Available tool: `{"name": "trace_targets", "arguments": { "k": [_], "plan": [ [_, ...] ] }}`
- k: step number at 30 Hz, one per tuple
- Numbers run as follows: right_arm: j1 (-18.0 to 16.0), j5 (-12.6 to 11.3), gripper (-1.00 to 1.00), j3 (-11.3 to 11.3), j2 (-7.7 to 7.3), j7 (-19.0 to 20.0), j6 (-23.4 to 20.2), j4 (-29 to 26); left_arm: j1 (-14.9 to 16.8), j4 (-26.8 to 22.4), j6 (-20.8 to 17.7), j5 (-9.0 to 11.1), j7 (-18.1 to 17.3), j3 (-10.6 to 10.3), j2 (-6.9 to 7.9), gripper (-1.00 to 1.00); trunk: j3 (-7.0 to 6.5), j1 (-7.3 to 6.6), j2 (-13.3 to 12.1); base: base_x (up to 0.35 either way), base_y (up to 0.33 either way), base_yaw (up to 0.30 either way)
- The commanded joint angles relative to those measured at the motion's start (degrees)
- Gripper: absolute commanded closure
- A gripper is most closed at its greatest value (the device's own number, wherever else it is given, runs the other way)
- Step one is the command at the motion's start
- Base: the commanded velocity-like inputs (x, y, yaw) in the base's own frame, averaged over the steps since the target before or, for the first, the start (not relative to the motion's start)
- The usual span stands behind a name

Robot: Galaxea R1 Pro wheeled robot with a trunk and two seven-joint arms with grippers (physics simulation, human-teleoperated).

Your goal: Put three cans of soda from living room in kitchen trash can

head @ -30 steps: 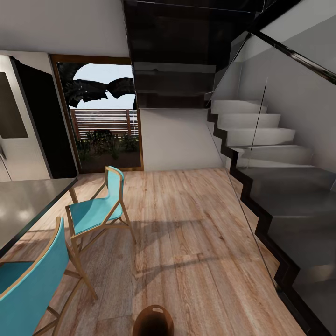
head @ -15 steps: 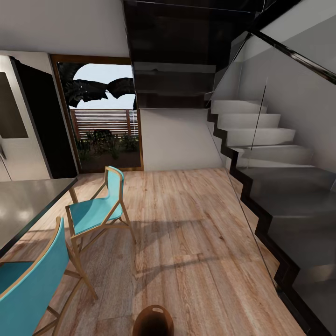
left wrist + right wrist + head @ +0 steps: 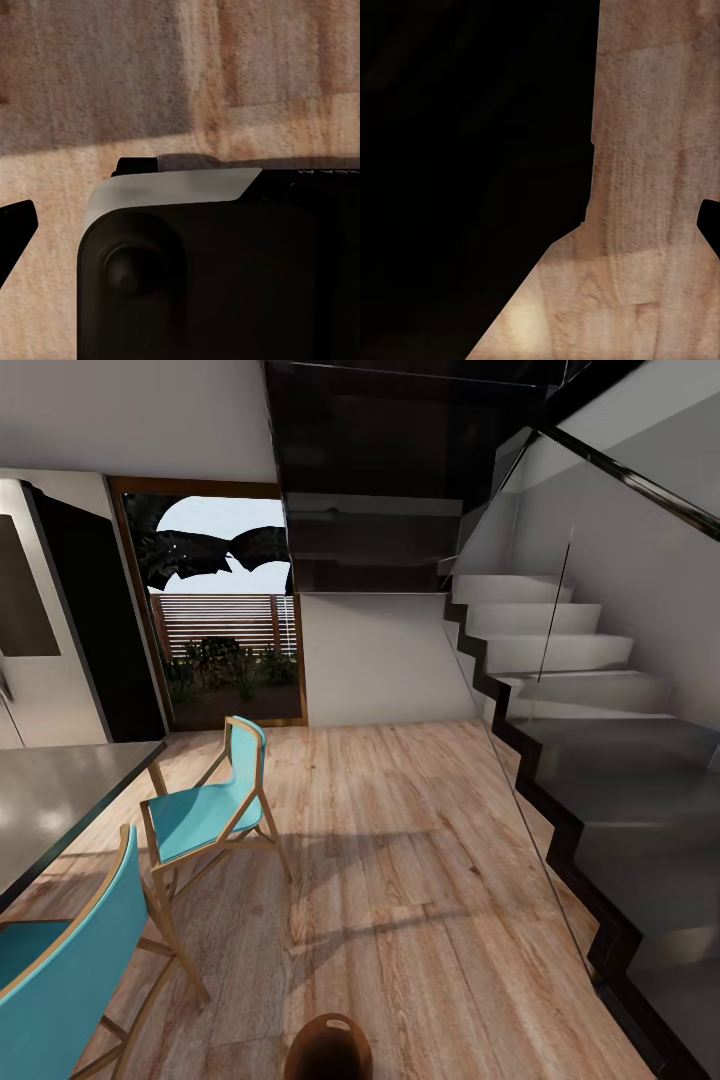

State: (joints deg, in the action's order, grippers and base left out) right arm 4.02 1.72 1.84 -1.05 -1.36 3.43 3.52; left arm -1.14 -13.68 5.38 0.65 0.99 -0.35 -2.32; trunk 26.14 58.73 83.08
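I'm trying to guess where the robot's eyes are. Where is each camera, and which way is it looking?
Head view: up high, looking forward and down at the wood floor, blue chairs, stairs and trash can.
Left wrist view: faces the floor past a dark robot part.
Right wrist view: faces the floor beside a black shape.
All share the wood floor.

A light wood plank floor [image 3: 400, 860] fills the room. Two turquoise chairs with thin wooden legs [image 3: 205, 810] stand beside a grey table top [image 3: 50, 800]. A dark staircase with glass railing [image 3: 600, 760] rises opposite, and a wood-framed glass door [image 3: 225, 610] shows garden plants.
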Motion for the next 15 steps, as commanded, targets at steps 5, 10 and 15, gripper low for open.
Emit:
{"name": "trace_targets", "arguments": {
  "k": [5, 10, 15],
  "plan": [
    [0.0, 0.0, -1.00, 0.0, 0.00, 0.0, 0.0, 0.0, 0.0, 0.0, 0.0, 0.0, 0.0, 0.0, 0.00, -1.00, 0.00, 0.00, 0.0, 0.000, 0.000, 0.000],
    [0.0, 0.0, -1.00, 0.0, 0.00, 0.0, 0.0, 0.0, 0.0, 0.0, 0.0, 0.0, 0.0, 0.0, 0.00, -1.00, 0.00, 0.00, 0.0, 0.000, 0.000, 0.000],
    [0.0, 0.0, -1.00, 0.0, 0.00, 0.0, 0.0, 0.0, 0.0, 0.0, 0.0, 0.0, 0.0, 0.0, 0.00, -1.00, 0.00, 0.00, 0.0, 0.000, 0.000, 0.000]
  ]
}}
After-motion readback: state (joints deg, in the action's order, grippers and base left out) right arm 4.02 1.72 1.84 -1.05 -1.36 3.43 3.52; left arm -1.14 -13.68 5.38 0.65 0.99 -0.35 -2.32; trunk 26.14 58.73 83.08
